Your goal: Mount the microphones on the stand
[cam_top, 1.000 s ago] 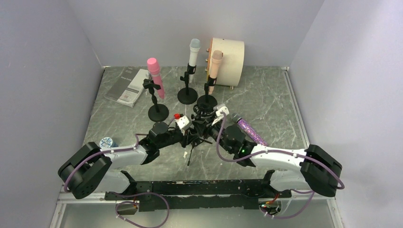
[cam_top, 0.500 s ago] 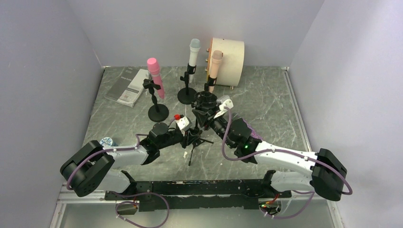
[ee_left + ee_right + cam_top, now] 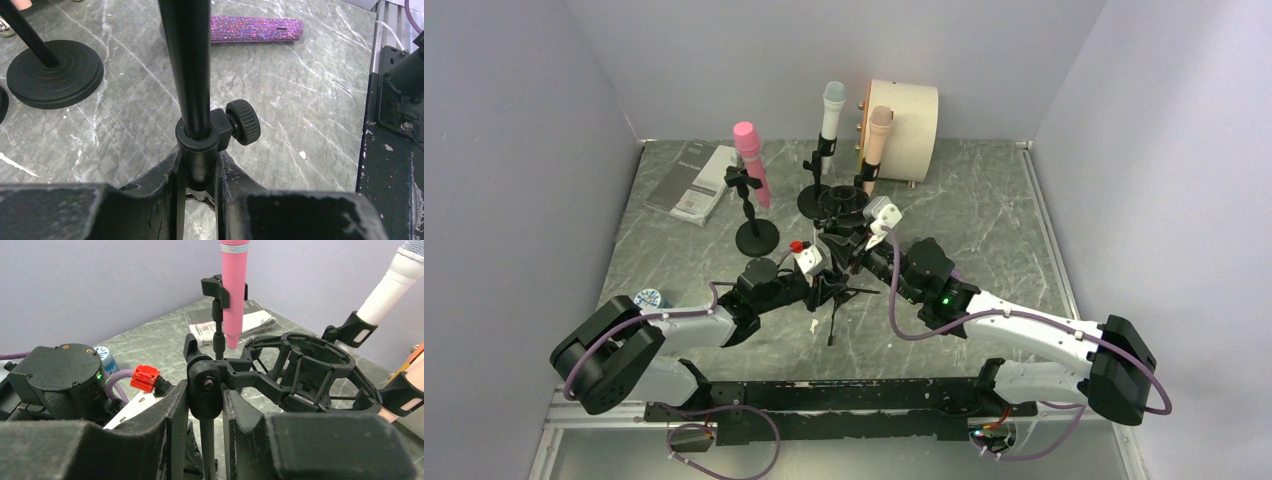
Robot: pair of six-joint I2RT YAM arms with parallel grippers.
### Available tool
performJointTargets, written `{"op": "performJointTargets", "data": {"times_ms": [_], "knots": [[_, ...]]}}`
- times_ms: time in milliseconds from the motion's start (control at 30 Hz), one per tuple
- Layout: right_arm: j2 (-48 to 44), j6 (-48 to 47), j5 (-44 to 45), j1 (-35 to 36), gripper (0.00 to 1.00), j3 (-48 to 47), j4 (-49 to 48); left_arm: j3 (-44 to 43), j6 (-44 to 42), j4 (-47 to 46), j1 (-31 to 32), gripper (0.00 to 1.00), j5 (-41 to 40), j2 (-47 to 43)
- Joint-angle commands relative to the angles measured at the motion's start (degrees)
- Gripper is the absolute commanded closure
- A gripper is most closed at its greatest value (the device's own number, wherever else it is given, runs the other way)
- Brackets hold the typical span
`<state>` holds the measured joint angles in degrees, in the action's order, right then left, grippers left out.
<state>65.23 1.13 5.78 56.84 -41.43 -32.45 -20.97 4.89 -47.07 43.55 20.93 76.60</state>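
**Three mics mounted, the glitter one waiting**

The left gripper (image 3: 197, 172) is clenching the black pole (image 3: 187, 65) of the nearest stand right at its knobbed collar. The right gripper (image 3: 205, 395) is clamping the pivot joint beside the empty shock mount (image 3: 305, 367) at that stand's top — neither arm is holding a mic. The purple glitter mic (image 3: 255, 29) is lying flat on the marble table (image 3: 984, 200), apart from the stand, so this fourth mounting is waiting to be done. Farther back, the pink mic (image 3: 750, 160), white mic (image 3: 831, 112) and peach mic (image 3: 876, 135) are each sitting in a clip on a round-based stand. From above, the right arm is hiding the purple mic. In the left wrist view the pole is covering its head — and the stand's legs are hardly showing.
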Motion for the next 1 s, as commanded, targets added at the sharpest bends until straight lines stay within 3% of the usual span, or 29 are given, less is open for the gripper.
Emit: {"op": "performJointTargets", "data": {"times_ms": [0, 133, 267, 600, 967], "knots": [[-3.0, -2.3, -2.6, -0.2, 0.89, -5.1, -8.8, 1.3, 0.5, 3.3, 0.4, 0.92, 1.6, -0.5], [-2.0, -3.8, -5.5, -0.3, 0.95, -3.0, -8.5, -1.5, 1.3, 9.2, 0.4, 0.69, 3.6, -7.3], [-0.6, -2.7, -5.6, -0.4, 0.99, -1.7, -10.3, -2.5, 1.5, 12.9, 0.4, 0.61, 0.2, -13.0], [0.3, -1.2, -3.9, -0.4, 1.00, 0.1, -14.2, 0.9, 4.6, 6.8, 0.4, 0.54, -4.1, -18.7], [0.6, 3.1, -4.8, -0.4, 1.00, 2.2, -15.9, -1.8, 3.7, 4.9, 0.4, 0.52, -7.1, -18.5]]}}
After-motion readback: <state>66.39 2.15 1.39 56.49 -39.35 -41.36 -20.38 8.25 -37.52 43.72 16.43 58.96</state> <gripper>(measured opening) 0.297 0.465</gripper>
